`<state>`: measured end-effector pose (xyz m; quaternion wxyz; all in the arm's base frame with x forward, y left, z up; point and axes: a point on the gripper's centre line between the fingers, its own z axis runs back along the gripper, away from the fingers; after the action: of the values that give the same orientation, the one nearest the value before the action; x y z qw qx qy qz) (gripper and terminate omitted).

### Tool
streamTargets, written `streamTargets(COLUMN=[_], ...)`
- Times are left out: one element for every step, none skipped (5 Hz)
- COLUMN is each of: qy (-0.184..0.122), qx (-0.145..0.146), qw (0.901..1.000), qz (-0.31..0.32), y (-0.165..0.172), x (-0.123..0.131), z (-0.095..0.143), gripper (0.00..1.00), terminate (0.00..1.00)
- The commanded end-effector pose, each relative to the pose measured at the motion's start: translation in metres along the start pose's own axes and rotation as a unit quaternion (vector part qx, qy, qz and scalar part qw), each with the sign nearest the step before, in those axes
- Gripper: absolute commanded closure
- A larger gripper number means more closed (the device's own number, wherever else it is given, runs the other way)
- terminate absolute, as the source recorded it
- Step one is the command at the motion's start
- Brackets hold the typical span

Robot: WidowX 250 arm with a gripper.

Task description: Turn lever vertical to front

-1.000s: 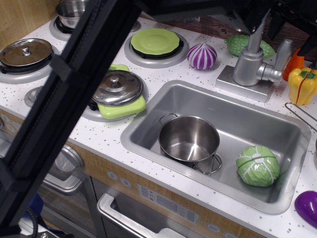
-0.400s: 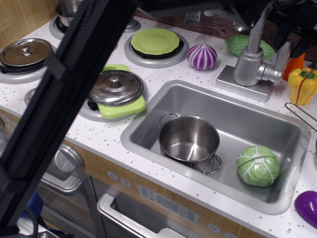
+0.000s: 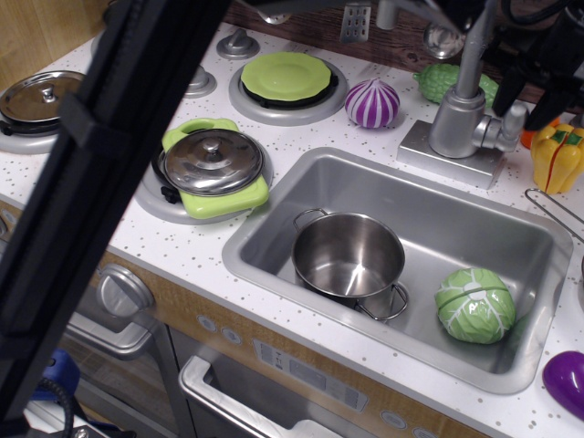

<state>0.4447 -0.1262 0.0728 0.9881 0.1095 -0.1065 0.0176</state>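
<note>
At upper right, the lever is right beside the dark gripper; whether it is clenched cannot be told.

A white speckled bench fills most of the view, with a rectangular grey metal sink basin sunk into it on the right. Round silver burner rings sit across its left and rear. Behind runs a dark brown wood-grain back panel; a lighter tan wooden wall shows at far left. Below the edge, a tan front panel carries a silver oven handle. Light is even and soft.
</note>
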Motion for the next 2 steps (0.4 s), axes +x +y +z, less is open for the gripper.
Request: streamTargets(qy=[-0.036,-0.03], qx=[-0.04,-0.051], qw=[0.9985,0.9981], qz=[0.012,0.017], y=[-0.0024,-0.0059], x=[-0.0022,-0.0085], z=[0.0342,0.0245], gripper=[1.0,1.0], terminate=[0.0,0.0])
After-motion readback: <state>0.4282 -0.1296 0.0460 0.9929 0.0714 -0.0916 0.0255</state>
